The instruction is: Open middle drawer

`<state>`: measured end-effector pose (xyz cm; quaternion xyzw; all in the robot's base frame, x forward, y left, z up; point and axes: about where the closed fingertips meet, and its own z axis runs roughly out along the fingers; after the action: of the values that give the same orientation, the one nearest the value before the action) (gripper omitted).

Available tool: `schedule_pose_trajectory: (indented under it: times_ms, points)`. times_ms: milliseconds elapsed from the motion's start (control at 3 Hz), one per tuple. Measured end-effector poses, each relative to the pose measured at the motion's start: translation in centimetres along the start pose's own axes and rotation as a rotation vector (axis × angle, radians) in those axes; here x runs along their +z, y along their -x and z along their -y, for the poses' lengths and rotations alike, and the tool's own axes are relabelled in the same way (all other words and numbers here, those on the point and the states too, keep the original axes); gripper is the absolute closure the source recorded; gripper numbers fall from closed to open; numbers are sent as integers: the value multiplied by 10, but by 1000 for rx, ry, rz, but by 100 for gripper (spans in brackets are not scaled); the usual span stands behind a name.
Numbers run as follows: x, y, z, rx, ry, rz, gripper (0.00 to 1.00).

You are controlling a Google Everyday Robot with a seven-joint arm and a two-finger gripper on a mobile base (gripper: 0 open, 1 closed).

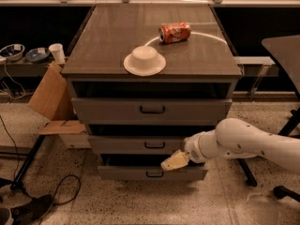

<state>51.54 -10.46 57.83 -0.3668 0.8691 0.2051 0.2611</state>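
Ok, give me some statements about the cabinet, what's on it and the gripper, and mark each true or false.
1. The soda can lies on its side on the cabinet top. True.
2. The white bowl sits inside a drawer. False: it rests on the cabinet top, near the front edge.
3. The gripper is lower than the handle of the middle drawer. True.
4. The gripper holds the top drawer's handle. False: it is far below, in front of the gap between the middle drawer and the bottom drawer.
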Motion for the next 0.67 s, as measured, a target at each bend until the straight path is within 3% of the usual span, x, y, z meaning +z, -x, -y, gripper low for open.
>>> schedule_pose_trajectory:
  times_ms: [667]
  points:
    - [46, 10, 13, 158, 51, 107, 65]
